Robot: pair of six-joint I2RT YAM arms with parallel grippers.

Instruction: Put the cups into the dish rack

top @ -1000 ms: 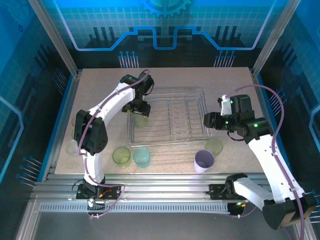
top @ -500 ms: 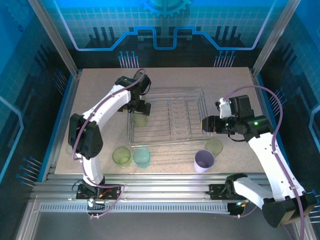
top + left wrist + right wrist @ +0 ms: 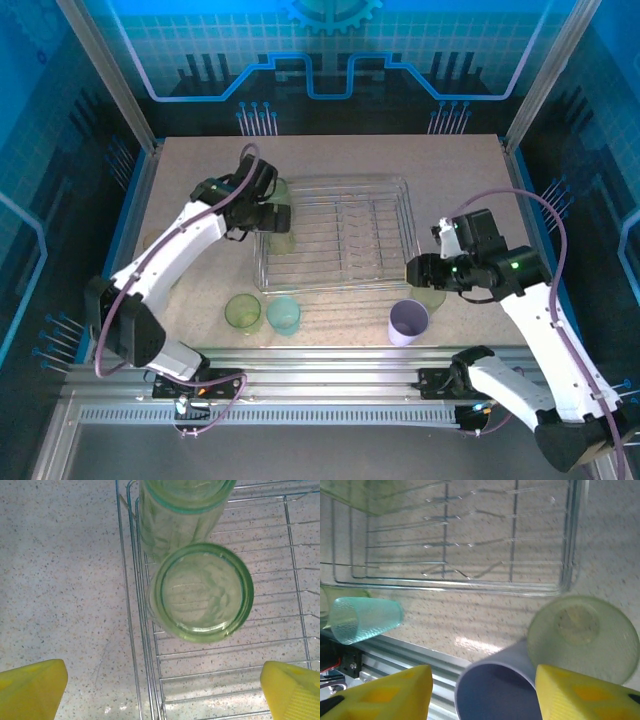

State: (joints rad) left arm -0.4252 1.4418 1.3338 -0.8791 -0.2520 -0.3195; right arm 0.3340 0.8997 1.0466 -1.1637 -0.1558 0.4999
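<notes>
Green cup (image 3: 200, 592) in dish rack (image 3: 340, 240), just beyond wide-spread left gripper (image 3: 160, 692)

lavender cup (image 3: 492, 694) cropped, upper cup (image 3: 177, 515) cropped

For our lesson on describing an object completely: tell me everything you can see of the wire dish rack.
The dish rack is a rectangular basket of thin, shiny silver wire, with parallel rods across its floor, a few wavy divider wires, and a raised rim of doubled wire with rounded corners. It lies flat on the speckled table, near the middle. Two translucent green cups sit inside it along its left side.
</notes>
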